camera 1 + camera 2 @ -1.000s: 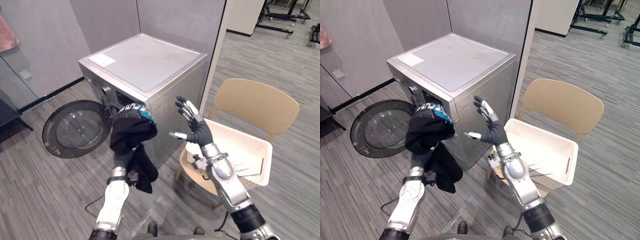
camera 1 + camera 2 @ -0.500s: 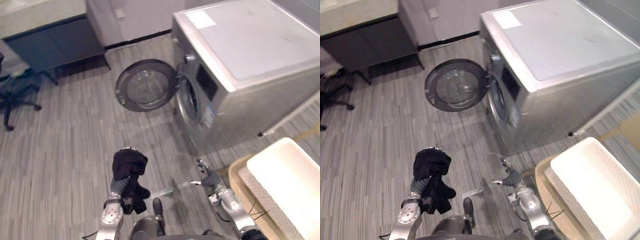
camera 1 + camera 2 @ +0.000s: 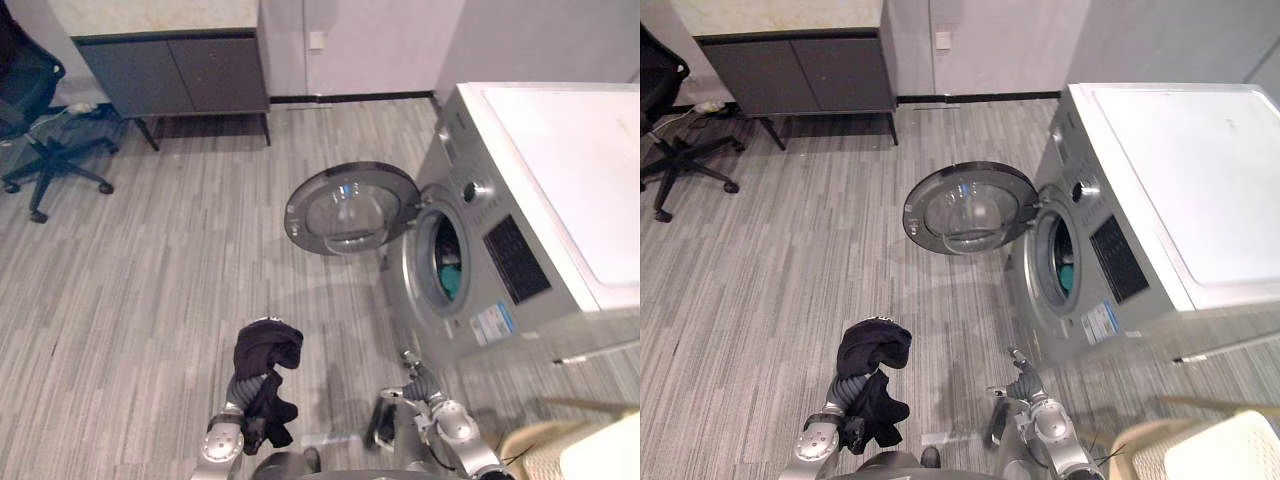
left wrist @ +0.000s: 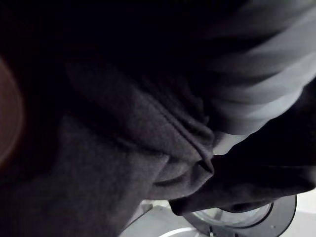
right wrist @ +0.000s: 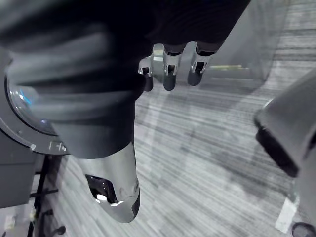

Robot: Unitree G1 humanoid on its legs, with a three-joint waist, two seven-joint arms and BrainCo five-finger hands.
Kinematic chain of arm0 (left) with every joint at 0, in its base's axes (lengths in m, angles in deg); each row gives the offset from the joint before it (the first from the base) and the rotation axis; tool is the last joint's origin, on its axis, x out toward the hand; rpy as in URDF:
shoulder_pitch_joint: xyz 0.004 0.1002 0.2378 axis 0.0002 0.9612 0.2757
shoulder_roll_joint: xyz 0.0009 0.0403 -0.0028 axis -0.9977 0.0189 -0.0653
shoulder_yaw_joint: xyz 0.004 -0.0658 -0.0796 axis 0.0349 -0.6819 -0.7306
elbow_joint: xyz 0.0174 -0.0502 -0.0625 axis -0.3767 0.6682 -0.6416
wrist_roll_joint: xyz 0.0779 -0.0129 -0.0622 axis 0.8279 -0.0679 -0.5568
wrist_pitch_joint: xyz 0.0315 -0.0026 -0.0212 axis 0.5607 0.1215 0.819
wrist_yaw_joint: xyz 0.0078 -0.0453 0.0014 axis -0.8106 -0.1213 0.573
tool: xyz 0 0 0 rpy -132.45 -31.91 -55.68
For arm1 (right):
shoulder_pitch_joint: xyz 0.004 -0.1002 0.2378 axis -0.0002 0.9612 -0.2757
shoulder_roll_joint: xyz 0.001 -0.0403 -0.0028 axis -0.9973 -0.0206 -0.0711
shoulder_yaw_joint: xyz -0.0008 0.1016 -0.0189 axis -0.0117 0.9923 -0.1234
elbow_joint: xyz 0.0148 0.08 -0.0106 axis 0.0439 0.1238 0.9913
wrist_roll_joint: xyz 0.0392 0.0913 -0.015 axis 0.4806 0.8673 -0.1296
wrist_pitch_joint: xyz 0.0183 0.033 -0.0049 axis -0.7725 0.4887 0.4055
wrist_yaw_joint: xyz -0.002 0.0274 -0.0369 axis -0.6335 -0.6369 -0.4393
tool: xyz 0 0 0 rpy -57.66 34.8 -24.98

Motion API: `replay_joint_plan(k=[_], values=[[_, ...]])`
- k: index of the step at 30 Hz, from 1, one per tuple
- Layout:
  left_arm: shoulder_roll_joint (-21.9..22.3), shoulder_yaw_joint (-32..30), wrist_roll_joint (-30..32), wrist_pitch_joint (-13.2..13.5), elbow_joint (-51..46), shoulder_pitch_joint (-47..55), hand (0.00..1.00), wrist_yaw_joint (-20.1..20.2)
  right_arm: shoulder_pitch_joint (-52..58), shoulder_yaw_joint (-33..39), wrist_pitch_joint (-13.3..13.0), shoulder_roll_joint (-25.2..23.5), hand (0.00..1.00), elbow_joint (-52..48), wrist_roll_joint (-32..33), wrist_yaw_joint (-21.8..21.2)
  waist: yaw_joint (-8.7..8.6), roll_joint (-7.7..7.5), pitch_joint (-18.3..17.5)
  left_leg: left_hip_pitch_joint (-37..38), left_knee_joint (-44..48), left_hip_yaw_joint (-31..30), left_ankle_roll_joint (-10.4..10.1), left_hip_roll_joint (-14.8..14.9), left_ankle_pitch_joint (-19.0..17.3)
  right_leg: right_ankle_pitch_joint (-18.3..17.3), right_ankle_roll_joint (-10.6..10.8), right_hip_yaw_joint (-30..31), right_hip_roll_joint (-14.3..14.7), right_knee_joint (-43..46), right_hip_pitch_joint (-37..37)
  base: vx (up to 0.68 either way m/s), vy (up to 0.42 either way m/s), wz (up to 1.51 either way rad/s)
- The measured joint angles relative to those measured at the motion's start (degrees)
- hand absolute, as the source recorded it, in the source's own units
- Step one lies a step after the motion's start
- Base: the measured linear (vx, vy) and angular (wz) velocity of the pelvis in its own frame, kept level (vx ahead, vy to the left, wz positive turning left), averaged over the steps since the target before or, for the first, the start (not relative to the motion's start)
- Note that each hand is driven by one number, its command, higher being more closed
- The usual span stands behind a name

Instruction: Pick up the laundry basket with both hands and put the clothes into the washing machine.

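Grey plank floor (image 3: 150, 270) ran up to the washing machine (image 3: 560, 170), whose round door (image 3: 350, 208) stood open with something teal (image 3: 450, 282) in the drum, while the white basket (image 3: 605, 462) sat well apart at the lower right. A dark garment (image 3: 265, 350) hung draped over the left hand (image 3: 242, 386), and that hand gripped it; the right hand (image 5: 169, 71) was open and empty. Soft, light and limp, the garment would probably sag and trail, so it seemed best taken bunched at its middle.
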Motion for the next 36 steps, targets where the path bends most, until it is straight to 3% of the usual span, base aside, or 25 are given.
replay_joint_plan(k=[1,2,3,4,5,6,7,10,12,14,15,16,17,19,23,25,27,29,32,33,36], values=[[-0.2,1.1,0.8,0.0,0.7,-0.1,1.0,0.1,0.7,0.1,0.0,0.2,0.0,0.3,0.0,0.0,-1.59,-0.62,0.1,-0.4,6.0,-1.2,-2.3,-0.8,-1.4,4.8,-3.9,-0.1,-0.5,0.4,1.2,0.55,-0.158,1.15],[0.3,1.1,0.9,-0.1,1.2,-0.4,1.0,0.1,0.6,0.4,0.0,0.7,0.0,1.3,0.0,-0.1,-1.88,0.52,0.3,-1.7,10.4,-0.8,-3.0,-0.2,-1.5,4.7,-3.2,-0.9,-0.3,0.9,2.0,0.56,-0.18,0.78],[1.1,1.2,0.9,0.0,1.1,0.1,1.0,0.5,-0.7,1.1,0.1,0.9,0.0,2.2,0.0,0.0,-1.29,2.01,0.5,-6.7,22.2,2.3,-6.6,3.0,0.8,2.5,-3.6,-0.7,1.4,-0.6,4.4,0.42,-0.127,-0.03],[1.5,1.2,0.9,0.0,1.2,0.3,1.0,0.6,-1.1,1.2,0.0,1.1,0.0,2.1,0.0,0.1,-0.87,2.88,0.7,-8.9,27.6,3.8,-6.7,4.4,2.7,2.1,-4.0,-0.3,2.6,-1.6,5.4,0.53,-0.14,-0.51],[2.0,1.2,0.8,-0.1,1.7,0.4,1.0,0.6,-1.7,1.3,0.1,1.3,0.0,2.2,0.0,0.3,0.1,3.46,1.2,-12.4,36.3,5.8,-5.8,7.8,5.2,1.1,-5.2,0.9,5.1,-3.3,7.8,0.53,-0.105,-0.84],[2.1,1.3,0.7,-0.1,2.2,-0.3,1.0,0.7,-2.5,2.3,0.1,0.8,0.0,3.1,0.0,0.6,0.55,3.44,2.4,-14.3,42.9,7.6,-3.2,10.3,3.2,-0.6,-6.0,2.4,7.1,-5.1,11.6,0.52,-0.103,-0.81],[2.1,1.5,0.7,-0.1,2.3,-0.7,1.0,0.7,-2.7,2.6,0.1,0.6,0.0,3.5,0.0,0.9,0.53,2.99,2.8,-14.8,43.8,7.8,-2.4,10.6,2.7,-1.0,-5.9,2.9,7.4,-5.5,12.9,0.47,-0.094,-0.67],[3.2,2.1,0.7,-0.1,2.2,-1.9,1.0,0.7,-3.3,5.2,0.7,-0.1,0.0,4.9,0.0,2.7,0.62,1.5,3.8,-18.4,38.0,8.1,-1.1,10.8,1.3,-1.5,-4.8,7.3,8.0,-8.4,17.8,0.43,-0.026,-0.73],[3.5,3.5,0.8,-0.1,2.2,-3.0,1.0,0.8,-3.6,7.2,1.1,0.0,0.0,5.3,0.0,3.4,0.55,1.44,4.1,-20.7,27.7,3.8,-1.2,8.4,1.3,-1.0,-4.0,11.2,8.0,-10.1,19.6,0.36,0.129,-1.07],[4.4,3.7,0.8,0.0,1.8,-3.5,1.0,0.8,-4.2,7.9,1.1,-0.4,0.0,6.7,0.0,4.1,0.61,1.56,4.1,-20.2,13.2,-5.4,-4.1,5.3,3.1,-0.6,-2.7,15.5,8.0,-10.7,20.3,0.32,0.204,-1.27],[4.7,4.1,0.8,0.0,1.7,-3.7,1.0,0.8,-4.1,7.8,1.1,-0.4,0.0,6.8,-0.1,4.3,0.6,2.43,4.1,-19.6,6.1,-10.0,-6.2,5.1,7.0,-1.0,-0.6,18.0,8.8,-10.8,20.5,0.3,0.3,-1.54],[5.5,5.2,0.8,0.1,1.7,-3.2,1.0,0.8,-3.2,7.8,1.0,0.5,0.0,6.7,-0.2,4.3,0.6,5.75,3.7,-19.6,3.1,-12.3,-6.6,7.3,17.2,-2.5,1.9,20.9,11.3,-10.8,21.1,0.24,0.256,-1.53],[5.3,5.7,0.8,0.0,2.2,-3.9,1.0,0.8,-3.2,8.0,1.1,0.7,0.0,7.2,-0.5,4.3,0.49,5.83,3.9,-19.3,4.6,-11.7,-5.1,7.7,14.1,-3.3,3.0,21.9,11.5,-10.7,21.0,0.25,0.36,-1.16],[3.5,7.5,1.3,0.0,3.1,-6.9,1.0,0.9,-0.8,8.3,1.2,-1.4,0.0,7.1,-1.1,4.3,0.17,2.46,3.5,-18.2,2.3,-6.2,-4.2,4.9,13.8,-4.0,4.8,26.1,7.3,-10.6,19.4,0.15,0.324,-0.72],[0.7,7.4,1.4,0.0,3.1,-7.1,1.0,0.8,-0.2,7.8,1.4,-3.0,0.0,7.2,-1.2,4.3,0.35,1.28,3.5,-14.9,-0.8,2.5,-1.4,3.9,13.0,-1.7,7.7,31.8,4.7,-12.9,17.6,0.05,0.218,-1.1],[-0.4,6.6,1.4,-0.1,3.0,-6.8,1.0,0.8,-1.6,7.0,2.0,-3.2,0.0,7.3,-1.2,4.3,0.09,1.33,3.5,-14.0,-2.9,7.5,-0.7,5.1,13.1,0.4,6.3,23.5,3.2,-12.7,15.4,-0.01,0.071,-1.28],[-0.5,5.2,1.4,-0.2,3.0,-7.1,1.0,0.8,-2.9,6.6,2.3,-3.2,0.0,8.4,-1.6,4.4,0.17,1.26,3.5,-12.7,-4.5,13.1,-0.4,6.7,13.3,2.1,3.9,4.9,0.1,-12.6,14.4,0.02,-0.007,-1.35],[-0.8,5.0,1.6,-0.5,3.0,-7.1,1.0,0.9,-2.7,6.3,2.4,-3.2,0.0,8.4,-2.6,4.3,-0.11,1.28,3.5,-9.4,-6.3,16.6,-0.7,7.9,13.4,3.4,3.5,-1.9,-0.2,-12.7,15.4,0.05,-0.052,-1.09],[-0.8,4.9,3.0,-0.5,3.0,-7.2,1.0,1.2,-2.4,6.1,2.4,-3.0,0.0,8.4,-2.8,4.4,-1.45,1.28,3.5,-7.7,-4.6,18.5,-2.4,9.4,12.2,3.5,3.4,0.7,2.1,-14.6,17.1,0.04,-0.085,-0.62],[-0.4,4.8,3.4,-0.5,3.3,-7.4,1.0,2.1,-2.5,5.9,2.4,-2.8,0.0,8.4,-2.8,4.4,-1.16,1.18,3.5,-9.5,2.5,19.7,-3.9,12.0,10.0,2.7,2.4,3.6,3.2,-15.5,16.7,0.03,-0.156,-0.86],[0.9,3.7,3.7,-0.5,3.6,-6.7,1.0,2.1,-2.6,5.4,2.3,-1.5,0.0,8.3,-2.6,4.4,-0.71,1.74,3.8,-14.3,18.9,18.1,-4.5,16.4,9.2,3.0,1.7,8.5,5.4,-15.9,17.6,0.03,-0.158,-1.05]])
